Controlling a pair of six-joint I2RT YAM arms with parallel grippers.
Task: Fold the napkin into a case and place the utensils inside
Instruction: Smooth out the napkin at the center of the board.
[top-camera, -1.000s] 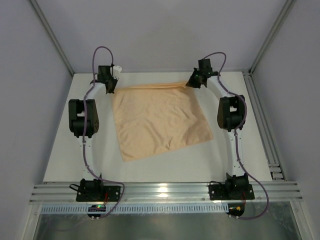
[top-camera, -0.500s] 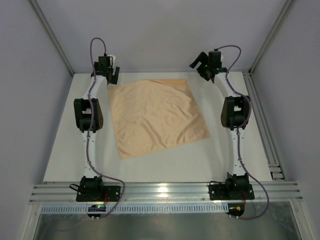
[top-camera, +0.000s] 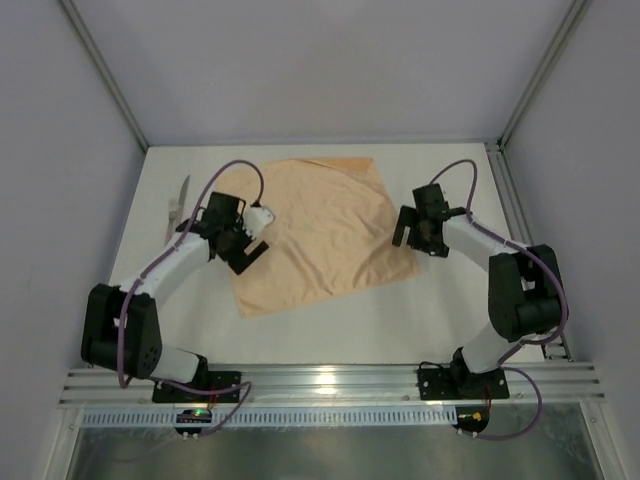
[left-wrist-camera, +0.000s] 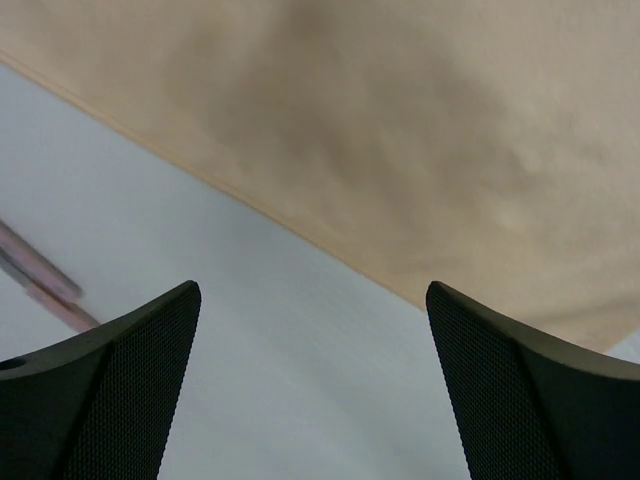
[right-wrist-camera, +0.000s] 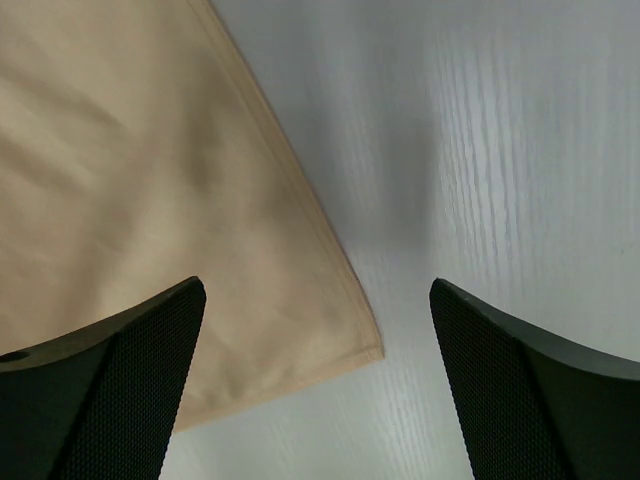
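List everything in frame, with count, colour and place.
napkin: 1, peach-orange, folded in half mid-table
utensils: count unclear, silver-grey blade with pinkish handle, on the table left of the napkin
table: 1, white
rail: 1, silver, along the near table edge
left gripper: 1, black, open, over the napkin's left edge
right gripper: 1, black, open, over the napkin's near right corner

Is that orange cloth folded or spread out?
Folded. The napkin lies folded in half on the table, the under layer showing at the far right, with only slight ripples.
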